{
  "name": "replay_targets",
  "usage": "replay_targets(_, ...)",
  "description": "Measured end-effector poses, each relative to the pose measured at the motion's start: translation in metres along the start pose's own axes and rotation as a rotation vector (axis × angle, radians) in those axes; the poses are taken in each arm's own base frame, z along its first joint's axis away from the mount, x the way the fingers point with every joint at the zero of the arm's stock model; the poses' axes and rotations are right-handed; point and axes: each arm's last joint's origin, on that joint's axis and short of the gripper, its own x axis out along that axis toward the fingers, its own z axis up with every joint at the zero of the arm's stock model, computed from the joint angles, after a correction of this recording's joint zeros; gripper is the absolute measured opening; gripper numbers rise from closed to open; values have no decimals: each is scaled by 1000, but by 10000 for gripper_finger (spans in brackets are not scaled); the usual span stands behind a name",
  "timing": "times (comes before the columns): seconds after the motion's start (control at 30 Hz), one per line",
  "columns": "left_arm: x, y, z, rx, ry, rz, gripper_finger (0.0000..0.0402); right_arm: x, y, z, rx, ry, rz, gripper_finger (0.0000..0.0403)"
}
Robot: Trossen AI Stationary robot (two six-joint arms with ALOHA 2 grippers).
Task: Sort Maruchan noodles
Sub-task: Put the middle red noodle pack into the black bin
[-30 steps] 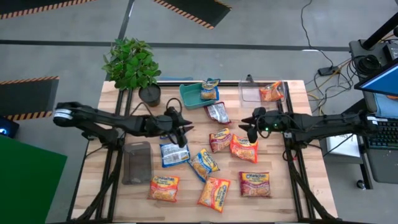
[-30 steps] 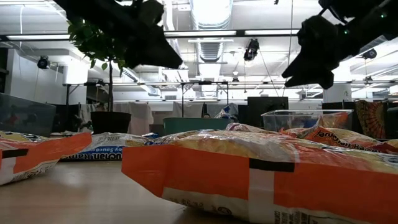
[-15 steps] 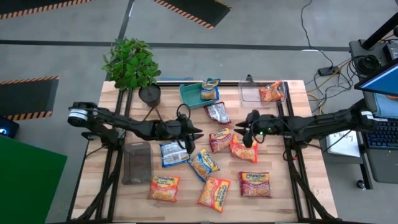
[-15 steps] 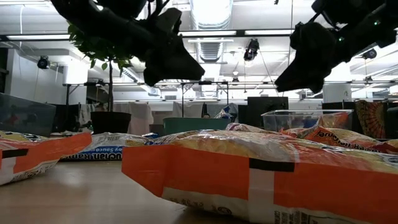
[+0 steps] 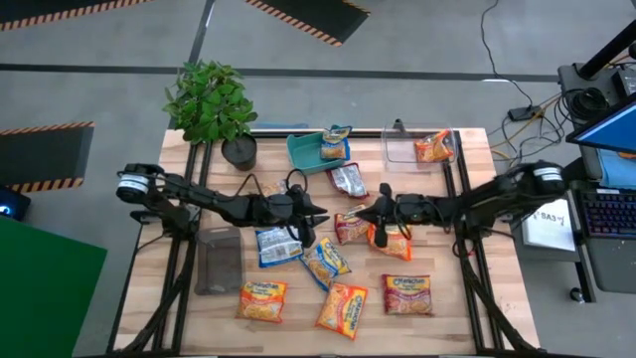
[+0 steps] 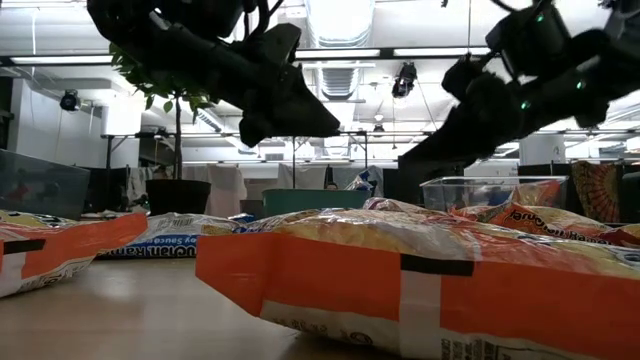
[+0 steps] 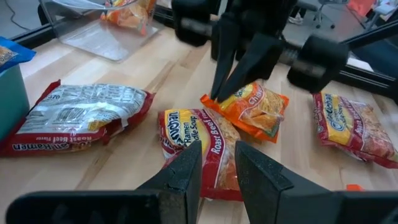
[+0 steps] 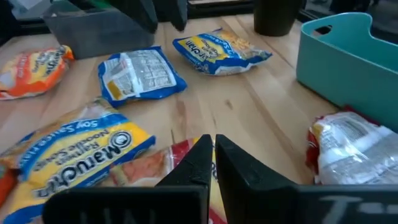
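Several Maruchan noodle packets lie flat on the wooden table (image 5: 467,308). A red-pink packet (image 7: 199,140) lies at the middle, and an orange packet (image 7: 258,112) lies next to it. My left gripper (image 7: 217,155) hovers just above the red-pink packet (image 5: 350,227), open by a narrow gap with nothing in it. My right gripper (image 7: 214,96) is shut. It slants down, with its tips above the red-pink packet's back edge. My right gripper's shut fingertips (image 7: 217,87) hover above the red-pink packet, slanting down from the table's right.
A teal tray (image 5: 303,154) at the back holds a blue packet (image 5: 336,142). A clear bin (image 5: 402,149) at the back right holds an orange one (image 5: 434,147). Another clear bin (image 5: 219,261) and a potted plant (image 5: 211,104) stand on the left. Blue, orange and red packets lie across the near half.
My right gripper has come down and toward the table's middle, has rolled, and has shut. It now points over the red-pink packet. My left gripper has sunk and reached toward the middle, over the red-pink packet. The packets lie where they were.
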Motion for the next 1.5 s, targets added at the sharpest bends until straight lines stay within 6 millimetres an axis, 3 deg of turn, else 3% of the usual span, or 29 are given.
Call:
replay_targets(0.5,-2,-6,2,10,-26,-24,79,57,4,-44,-18,85,28,9)
replay_targets(0.67,-2,-6,1,12,-22,-25,79,57,5,-40,-1,53,37,9)
replay_targets(1.0,-2,-6,1,28,-18,-24,79,43,17,-9,-24,-47,94,9)
replay_targets(1.3,-3,-6,2,27,-20,-25,79,49,37,-29,-40,31,158,9)
replay_targets(1.5,-3,-7,2,27,-20,-25,79,60,39,-46,-19,97,153,9)
